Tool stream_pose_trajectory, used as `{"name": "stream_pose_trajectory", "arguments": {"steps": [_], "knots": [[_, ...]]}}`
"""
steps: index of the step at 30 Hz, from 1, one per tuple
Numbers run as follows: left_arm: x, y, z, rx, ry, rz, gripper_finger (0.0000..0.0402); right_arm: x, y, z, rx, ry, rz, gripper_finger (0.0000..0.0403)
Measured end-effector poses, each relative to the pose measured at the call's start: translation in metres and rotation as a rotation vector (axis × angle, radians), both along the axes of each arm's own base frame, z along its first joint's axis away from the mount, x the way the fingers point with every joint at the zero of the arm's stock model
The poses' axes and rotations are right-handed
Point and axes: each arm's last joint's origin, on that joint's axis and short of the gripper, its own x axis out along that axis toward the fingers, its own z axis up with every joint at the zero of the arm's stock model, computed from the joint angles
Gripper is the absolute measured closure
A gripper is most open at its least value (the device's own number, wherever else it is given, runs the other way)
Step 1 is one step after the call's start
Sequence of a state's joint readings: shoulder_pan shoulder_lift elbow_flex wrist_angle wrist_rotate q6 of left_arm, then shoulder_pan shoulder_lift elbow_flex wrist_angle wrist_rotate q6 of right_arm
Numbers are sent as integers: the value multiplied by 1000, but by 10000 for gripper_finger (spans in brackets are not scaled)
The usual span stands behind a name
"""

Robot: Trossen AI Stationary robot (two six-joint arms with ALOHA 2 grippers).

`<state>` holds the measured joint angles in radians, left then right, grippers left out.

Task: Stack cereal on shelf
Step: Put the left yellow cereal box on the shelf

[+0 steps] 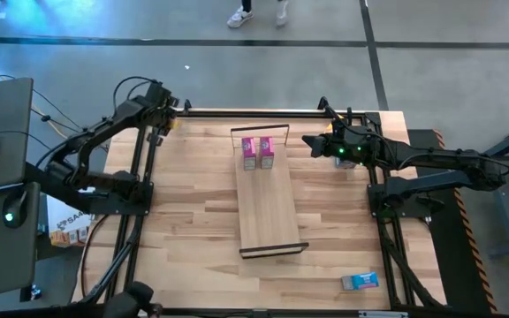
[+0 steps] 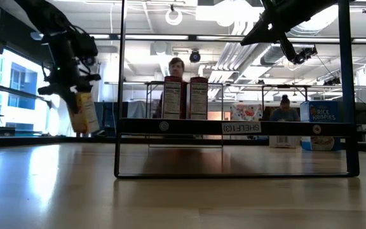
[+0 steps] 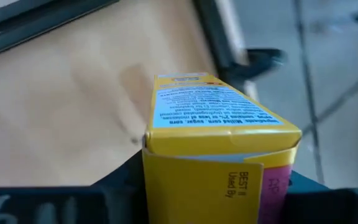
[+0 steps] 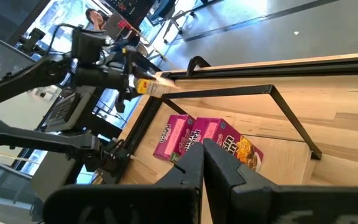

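Fingers of the left gripper (image 2: 81, 121) are clamped on a yellow cereal box (image 3: 213, 134), which hangs tilted above the tabletop (image 1: 193, 212) at the left of the low view. In the high view this gripper sits upper left, near the table's far corner, and the box is hard to make out there. The left wrist view shows the box filling the gap between its dark fingers (image 3: 120, 183).

The right gripper (image 4: 202, 152) is pinched fully together and holds nothing; in the high view it hangs right of centre, just beside the shelf (image 1: 268, 208). 2 pink cereal boxes (image 1: 257, 151) stand upright, side by side with a small gap between them, at the shelf's far end. 1 light blue cereal box (image 1: 360, 281) lies flat at the lower right of the table.
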<state>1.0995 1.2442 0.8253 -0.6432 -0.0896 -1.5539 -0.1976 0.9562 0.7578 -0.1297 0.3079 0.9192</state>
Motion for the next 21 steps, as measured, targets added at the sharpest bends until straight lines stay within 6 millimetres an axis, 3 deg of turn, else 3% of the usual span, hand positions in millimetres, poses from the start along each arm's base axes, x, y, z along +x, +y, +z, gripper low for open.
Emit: {"name": "stream_pose_trajectory", "arguments": {"steps": [5,9,15,21], "knots": [[-1,-12,20,113,28,-234,235,0,0,0,-1,1,0,402],[5,-35,35,168,-18,-477,233,0,0,0,0,0,0,402],[13,-93,49,101,-87,-802,232,0,0,0,0,0,0,402],[8,-150,63,56,-205,-936,232,0,0,0,21,-12,-11,402]]}}
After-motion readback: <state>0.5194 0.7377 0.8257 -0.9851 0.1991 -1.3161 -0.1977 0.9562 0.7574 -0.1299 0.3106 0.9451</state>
